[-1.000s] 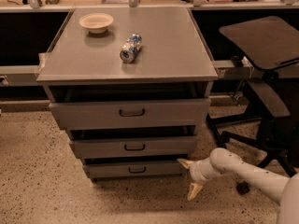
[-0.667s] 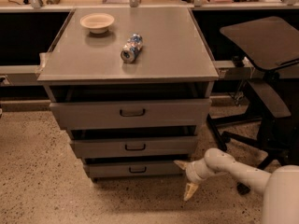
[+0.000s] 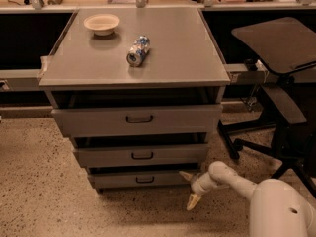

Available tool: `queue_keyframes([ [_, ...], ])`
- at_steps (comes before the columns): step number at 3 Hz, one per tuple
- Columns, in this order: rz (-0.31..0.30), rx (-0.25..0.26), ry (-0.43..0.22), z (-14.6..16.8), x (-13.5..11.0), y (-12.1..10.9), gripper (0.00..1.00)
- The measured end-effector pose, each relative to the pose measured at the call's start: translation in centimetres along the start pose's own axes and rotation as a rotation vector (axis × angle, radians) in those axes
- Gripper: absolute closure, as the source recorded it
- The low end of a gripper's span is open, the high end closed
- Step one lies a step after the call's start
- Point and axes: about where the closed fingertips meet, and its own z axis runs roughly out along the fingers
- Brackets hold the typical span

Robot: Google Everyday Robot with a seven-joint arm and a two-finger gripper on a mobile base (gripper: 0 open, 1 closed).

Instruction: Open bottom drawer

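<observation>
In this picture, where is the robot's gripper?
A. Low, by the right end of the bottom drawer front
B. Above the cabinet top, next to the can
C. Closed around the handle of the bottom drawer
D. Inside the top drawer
A: the gripper hangs low by the right end of the bottom drawer, fingers spread, well to the right of its dark handle.

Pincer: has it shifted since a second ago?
Yes: the two-finger pincer has edged left, nearer the right end of the narrow grey metal bottom drawer.
</observation>
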Motion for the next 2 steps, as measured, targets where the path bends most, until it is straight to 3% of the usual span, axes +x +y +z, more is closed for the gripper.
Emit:
queue_keyframes([
  [1, -0.032, 0.06, 0.001, 1.7, 0.5, -2.8, 0.0],
  [2, -0.061, 0.083, 0.01, 2.6, 0.6, -4.4, 0.04],
])
